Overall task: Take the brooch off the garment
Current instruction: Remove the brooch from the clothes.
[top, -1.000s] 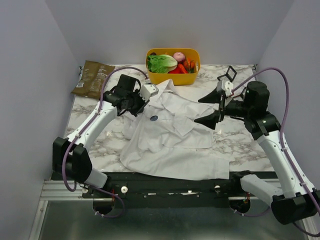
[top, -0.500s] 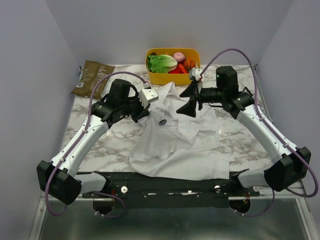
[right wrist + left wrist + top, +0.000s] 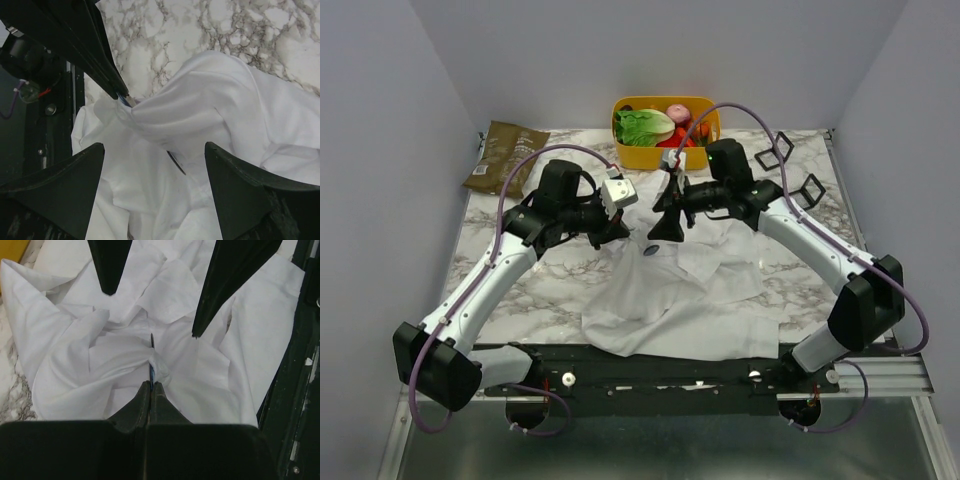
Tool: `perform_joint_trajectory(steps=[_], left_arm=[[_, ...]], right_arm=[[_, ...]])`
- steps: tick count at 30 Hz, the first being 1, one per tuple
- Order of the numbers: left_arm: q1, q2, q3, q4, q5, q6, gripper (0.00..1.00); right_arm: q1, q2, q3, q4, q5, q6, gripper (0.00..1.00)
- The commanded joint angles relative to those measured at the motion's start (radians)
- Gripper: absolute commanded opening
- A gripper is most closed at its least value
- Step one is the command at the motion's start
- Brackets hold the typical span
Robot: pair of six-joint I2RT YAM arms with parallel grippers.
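White shirt [image 3: 670, 290] is pinched tight in my left end effector [image 3: 151, 385], with the brooch [image 3: 650, 250] just beside it. My right end effector [image 3: 154, 146] hangs open above. I'd nip only the brooch and keep the shirt taut.

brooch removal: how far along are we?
Done: the left gripper is shut, pinching a fold of the large white collared shirt by the brooch. In hand: the right gripper hovers open over that fold. Left to do: the small dark blue brooch is on the cloth, not yet gripped or pulled off.
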Motion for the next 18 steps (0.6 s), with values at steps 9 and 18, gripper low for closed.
perform_joint_trajectory(steps=[9, 18], left_arm=[[-0.005, -0.044, -0.023, 0.026, 0.199, -0.016, 0.00], [-0.005, -0.038, -0.030, 0.023, 0.224, -0.013, 0.00]], right_arm=[[0.056, 0.095, 0.077, 0.003, -0.030, 0.003, 0.89], [0.072, 0.102, 0.082, -0.058, -0.178, -0.063, 0.84]])
